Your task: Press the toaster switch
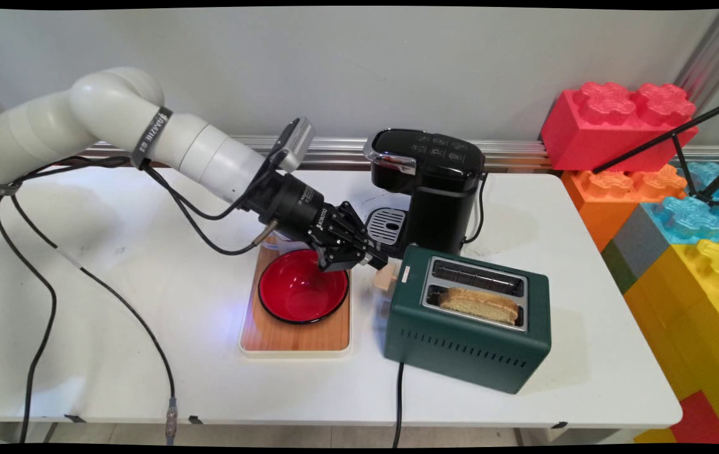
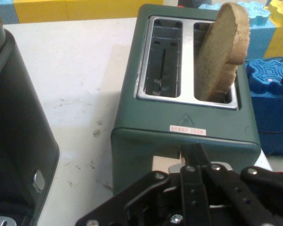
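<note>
A dark green two-slot toaster [image 1: 466, 334] [image 2: 179, 136] stands on the white table, right of centre. A slice of bread [image 1: 479, 304] [image 2: 224, 52] stands up out of its nearer slot; the other slot is empty. My gripper [image 1: 377, 260] [image 2: 192, 150] is shut, and its tips rest at the pale lever [image 1: 387, 278] [image 2: 160, 165] on the toaster's left end. I see nothing held between the fingers. The hand reaches in low from the left, over the rim of a red bowl [image 1: 302, 290].
The bowl sits on a wooden board [image 1: 296, 337] left of the toaster. A black coffee machine [image 1: 435, 183] [image 2: 14, 141] stands close behind the gripper. Large toy bricks [image 1: 617, 126] are stacked off the table's right end, crossed by black tripod legs [image 1: 680, 135]. Black cables hang at left.
</note>
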`<action>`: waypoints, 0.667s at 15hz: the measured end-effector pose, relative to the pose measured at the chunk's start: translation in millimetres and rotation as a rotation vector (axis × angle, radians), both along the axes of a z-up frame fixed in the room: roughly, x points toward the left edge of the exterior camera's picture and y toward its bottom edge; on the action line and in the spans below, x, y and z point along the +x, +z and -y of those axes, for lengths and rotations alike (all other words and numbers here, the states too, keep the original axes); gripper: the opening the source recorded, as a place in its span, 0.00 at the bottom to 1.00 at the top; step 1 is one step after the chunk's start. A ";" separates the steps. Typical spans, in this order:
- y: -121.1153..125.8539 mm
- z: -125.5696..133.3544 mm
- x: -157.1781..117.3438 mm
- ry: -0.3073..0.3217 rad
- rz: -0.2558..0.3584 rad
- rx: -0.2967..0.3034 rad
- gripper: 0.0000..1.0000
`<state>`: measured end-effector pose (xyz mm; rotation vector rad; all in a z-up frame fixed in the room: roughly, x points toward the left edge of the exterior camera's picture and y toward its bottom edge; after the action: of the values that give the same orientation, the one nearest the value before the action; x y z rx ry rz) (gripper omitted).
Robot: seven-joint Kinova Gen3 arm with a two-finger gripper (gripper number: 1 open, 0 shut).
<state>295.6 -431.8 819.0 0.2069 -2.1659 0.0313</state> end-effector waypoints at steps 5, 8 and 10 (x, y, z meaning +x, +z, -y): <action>-6.5 -1.2 -2.0 0.019 0.001 -0.001 0.00; -10.4 -1.6 -2.4 0.026 0.003 0.000 0.00; -13.2 -1.9 -2.9 0.026 0.004 0.001 0.00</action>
<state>292.7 -429.9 805.9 0.2363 -2.1667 0.0455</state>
